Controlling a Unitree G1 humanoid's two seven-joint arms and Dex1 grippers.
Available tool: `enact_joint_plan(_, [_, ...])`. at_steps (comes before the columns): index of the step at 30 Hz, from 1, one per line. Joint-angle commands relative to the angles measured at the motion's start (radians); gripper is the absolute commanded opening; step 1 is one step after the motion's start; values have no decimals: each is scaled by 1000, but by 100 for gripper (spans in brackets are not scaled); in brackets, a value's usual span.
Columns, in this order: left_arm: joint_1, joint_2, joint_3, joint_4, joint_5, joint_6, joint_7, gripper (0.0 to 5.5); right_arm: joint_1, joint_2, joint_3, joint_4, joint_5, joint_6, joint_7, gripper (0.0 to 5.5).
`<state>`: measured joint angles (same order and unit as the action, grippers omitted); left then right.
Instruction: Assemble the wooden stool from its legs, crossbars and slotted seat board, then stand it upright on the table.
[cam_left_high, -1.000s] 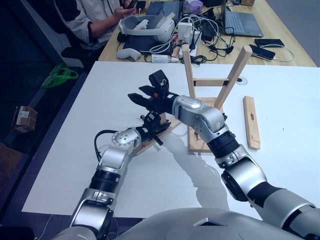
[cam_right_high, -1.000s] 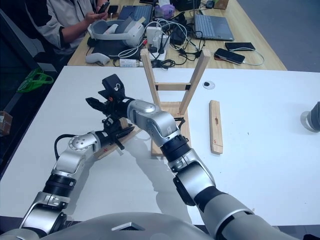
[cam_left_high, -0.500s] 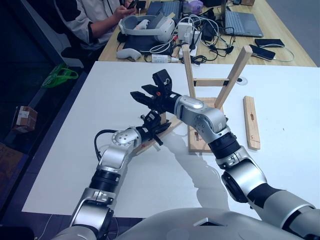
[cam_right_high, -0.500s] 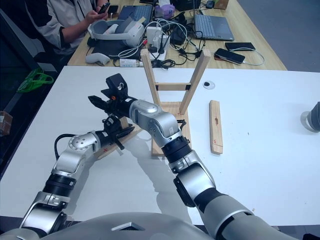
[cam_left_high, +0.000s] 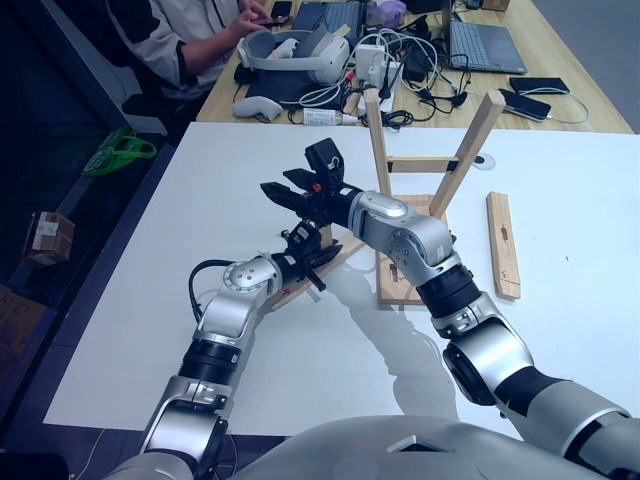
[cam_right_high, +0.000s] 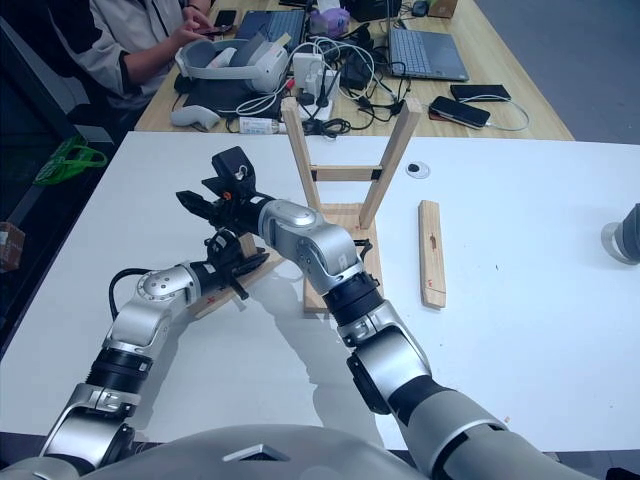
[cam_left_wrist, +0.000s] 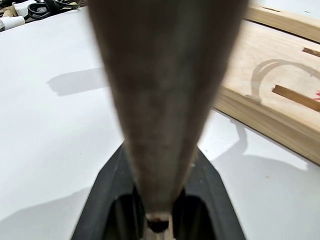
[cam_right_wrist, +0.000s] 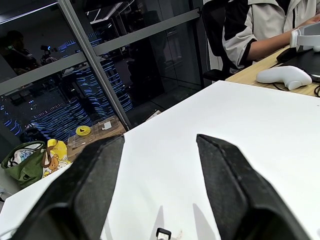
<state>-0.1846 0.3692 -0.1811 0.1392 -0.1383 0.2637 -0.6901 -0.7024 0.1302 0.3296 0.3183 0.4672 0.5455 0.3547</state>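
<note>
**Item: loose leg (cam_left_wrist: 165, 100), stool kit, plain wood**

- **Location.** It lies low over the white counter (cam_left_high: 200, 200), just beside the near-left corner of the seat board (cam_left_wrist: 270, 90). It slants towards the board's left edge, clear of that corner. You cannot tell whether its far end touches the board.
- **Held by.** Your left hand (cam_left_high: 305, 252) is pinching a short upright crossbar that stands on the leg. In the left wrist view the stick runs straight out from between the two dark fingers.
- **Other hand.** Your right hand (cam_left_high: 278, 188) hangs above the counter beyond the left one. Its fingers (cam_right_wrist: 95, 185) are partly open with nothing between them.
- **Assembly so far.** The seat board lies flat on the counter. Two legs (cam_left_high: 376, 140) stand up from its far end, joined by a crossbar (cam_left_high: 420, 164). One more slotted piece (cam_left_high: 503, 243) lies apart on the right side of the counter.
- **Handling (judged).** The leg looks stiff and light, and it should not bend or crush in a grip. The sanded faces look smooth, so it may pivot in a two-finger pinch.
- **Where to hold (judged).** Grip across the flat faces and well back from the end that enters the slot, leaving that end free. Enter the slot squarely, because a skewed entry will probably bind. Steady the board with the free hand, since it looks light enough to slide.
</note>
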Motion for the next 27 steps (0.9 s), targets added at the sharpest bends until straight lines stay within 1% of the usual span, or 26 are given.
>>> enact_joint_plan(1, [16,0,-1,-5,3,-2,-6,59,46,101,-8,32,-12,29,-22,270])
enact_joint_plan(17, [15,-3,42,-30,-6,-35,19,59,16,112,-26,61,-14,0,-23,270])
enact_joint_plan(23, [29,0,31,-39,-1,-35,12,59,1,113,-50,45,-2,-3,-32,270])
enact_joint_plan(27, [29,-3,36,-42,-13,-33,0,59,-31,105,-95,17,24,2,-46,270])
